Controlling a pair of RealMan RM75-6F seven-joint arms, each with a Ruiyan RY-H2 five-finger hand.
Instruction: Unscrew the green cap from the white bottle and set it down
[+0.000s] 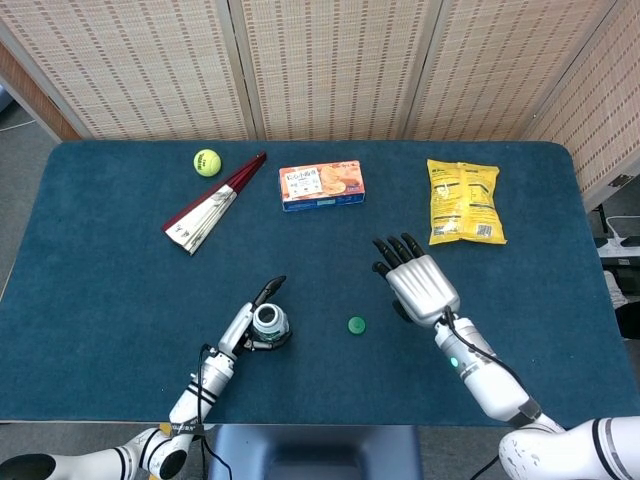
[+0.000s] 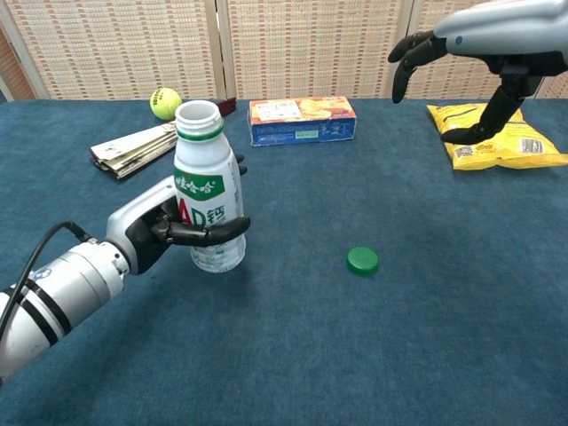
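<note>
Toward the near left of the blue table (image 1: 100, 300), the left hand (image 2: 151, 232) gripped the white bottle (image 2: 207, 200), fingers wrapped round its lower half; it stood nearly upright, open mouth up, apparently just clear of the cloth. Open cloth lay to its right, where the green cap (image 2: 361, 260) rested flat, apart from both hands. Farther right, the right hand (image 1: 420, 286) hovered empty, fingers spread, near the yellow bag (image 1: 463, 201).
</note>
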